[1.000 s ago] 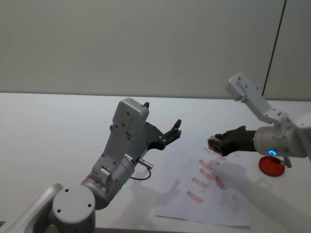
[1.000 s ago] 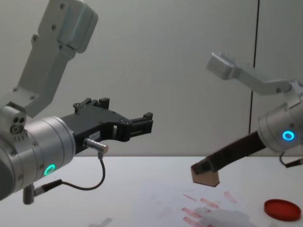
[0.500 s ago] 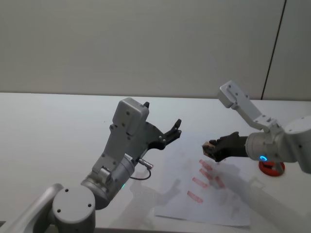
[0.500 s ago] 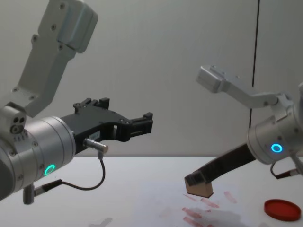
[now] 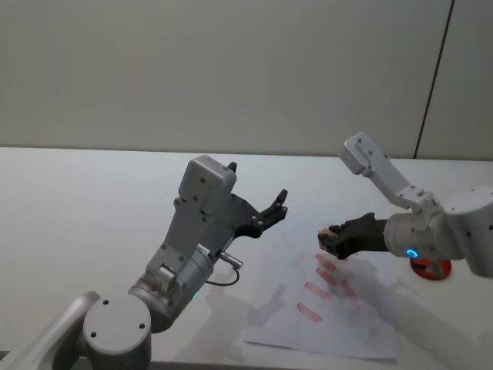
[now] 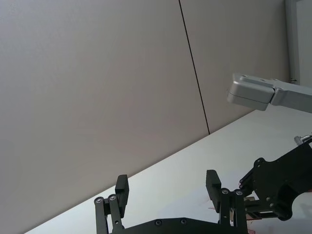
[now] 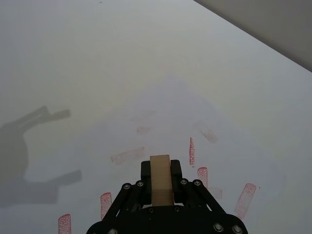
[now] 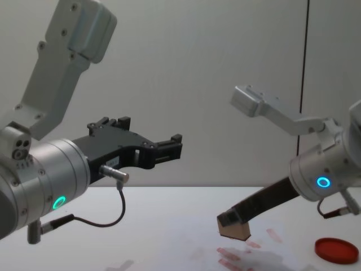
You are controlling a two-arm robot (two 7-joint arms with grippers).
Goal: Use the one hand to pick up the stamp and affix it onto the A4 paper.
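My right gripper (image 5: 331, 237) (image 8: 231, 222) (image 7: 161, 180), on the wrist with the blue ring, is shut on the stamp (image 5: 328, 235) (image 8: 233, 230) (image 7: 160, 180), a light-tan wooden block. It hangs a little above the A4 paper (image 5: 285, 308) (image 7: 161, 107), over the far end of the row of red marks (image 5: 311, 312) (image 7: 127, 155). My left gripper (image 5: 276, 209) (image 8: 172, 147) (image 6: 168, 187) is raised well above the table to the left of the sheet, open and holding nothing.
The round red ink pad (image 5: 431, 267) (image 8: 337, 250) lies on the white table (image 5: 77, 200) to the right of the paper, partly behind my right wrist. A black cable (image 8: 107, 217) dangles under the left wrist.
The right gripper has carried the stamp leftward and lower, away from the ink pad and over the paper's marks. The left arm has stayed still.
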